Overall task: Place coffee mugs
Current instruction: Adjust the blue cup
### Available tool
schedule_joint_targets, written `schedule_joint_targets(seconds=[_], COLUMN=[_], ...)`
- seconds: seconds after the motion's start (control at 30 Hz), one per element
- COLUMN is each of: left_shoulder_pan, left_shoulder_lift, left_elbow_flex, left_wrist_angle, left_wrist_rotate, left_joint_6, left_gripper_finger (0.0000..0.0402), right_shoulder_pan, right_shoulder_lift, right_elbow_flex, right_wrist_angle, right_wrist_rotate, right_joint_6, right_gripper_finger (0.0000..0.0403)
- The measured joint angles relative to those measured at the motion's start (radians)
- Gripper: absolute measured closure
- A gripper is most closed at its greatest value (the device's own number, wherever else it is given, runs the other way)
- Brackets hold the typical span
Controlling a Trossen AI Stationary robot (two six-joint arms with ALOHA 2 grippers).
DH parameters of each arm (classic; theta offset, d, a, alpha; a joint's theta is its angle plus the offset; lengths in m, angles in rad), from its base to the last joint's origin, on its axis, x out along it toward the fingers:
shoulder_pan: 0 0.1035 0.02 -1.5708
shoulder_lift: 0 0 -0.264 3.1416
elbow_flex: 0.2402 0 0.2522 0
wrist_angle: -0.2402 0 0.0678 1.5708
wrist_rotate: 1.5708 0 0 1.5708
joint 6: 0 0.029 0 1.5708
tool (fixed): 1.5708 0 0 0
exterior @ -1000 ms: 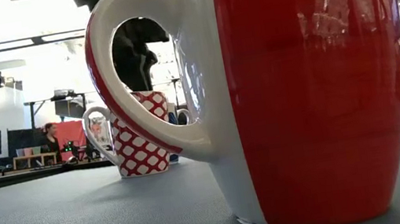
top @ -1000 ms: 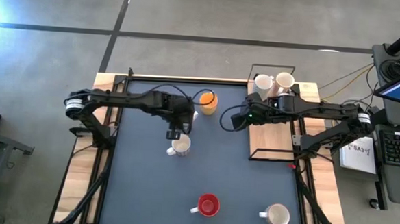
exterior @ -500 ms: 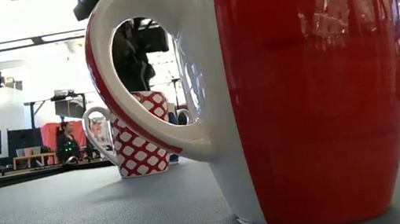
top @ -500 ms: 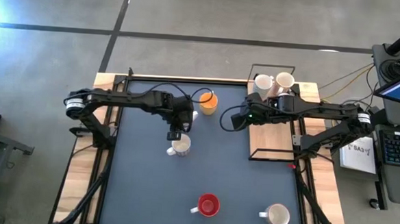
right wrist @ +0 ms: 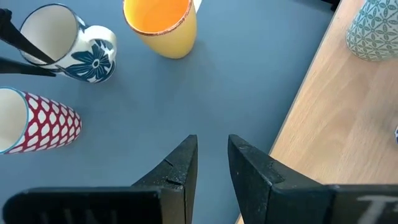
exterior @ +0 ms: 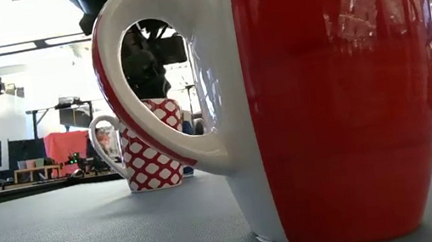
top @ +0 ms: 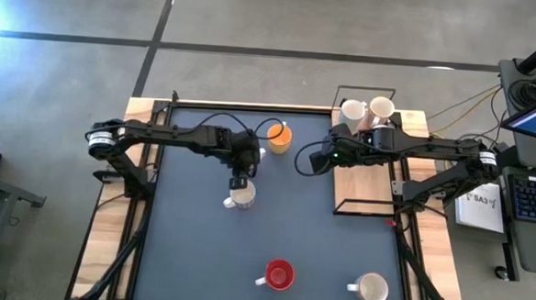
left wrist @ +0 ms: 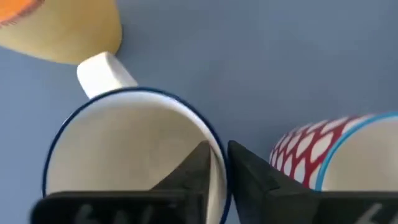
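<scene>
the left gripper (left wrist: 217, 163) is pinched on the rim of the blue mug (left wrist: 124, 155), one finger inside and one outside, which gives a firm hold for lifting it off the mat (top: 189, 247) (the red-patterned mug (left wrist: 323, 155) sits just beside it, the orange mug (top: 279, 137) near). the right gripper (right wrist: 212, 163) hovers slightly parted and empty by the wooden shelf (top: 362, 187), apparently waiting where two mugs already stand.

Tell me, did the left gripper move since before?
Yes. The left gripper moved down and now pinches a blue-rimmed mug's rim.
</scene>
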Motion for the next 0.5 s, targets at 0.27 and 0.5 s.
schedule_joint_targets(seconds=[0.27, 0.5], left_shoulder_pan=[0.000, 0.000], left_shoulder_lift=[0.002, 0.002], left_elbow_flex=[0.004, 0.004], left_wrist_angle=[0.076, 0.131], left_wrist_rotate=[0.002, 0.001], left_joint_6=[-0.060, -0.126], left_gripper_finger=[0.0388, 0.0391], right_shoulder_pan=[0.000, 0.000], right_shoulder_lift=[0.000, 0.000], right_elbow_flex=[0.000, 0.000], right_wrist_angle=[0.003, 0.050], right_wrist_rotate=[0.000, 0.000], right_joint_6=[0.002, -0.003], right_gripper_finger=[0.0326, 0.0326])
